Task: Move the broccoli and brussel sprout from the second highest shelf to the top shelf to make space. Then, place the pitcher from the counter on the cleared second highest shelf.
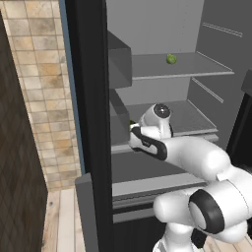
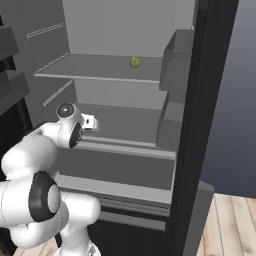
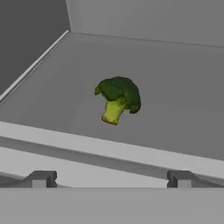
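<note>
Broccoli (image 3: 118, 98) lying on second highest shelf (image 3: 183, 118), jaws spread wide before it, grasping nothing

Tan tiled wall (image 1: 42, 93), wooden floor (image 2: 230, 225)

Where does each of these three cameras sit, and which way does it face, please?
Left base view: behind the arm's left, looking into the open fridge; the white arm rises lower right.
Right base view: behind its right, same fridge; the arm rises lower left.
Hand view: on the hand, looking over the shelf rim at the broccoli; the open gripper shows its two tips.
Both base views share the top shelf and the brussel sprout on it.
</note>
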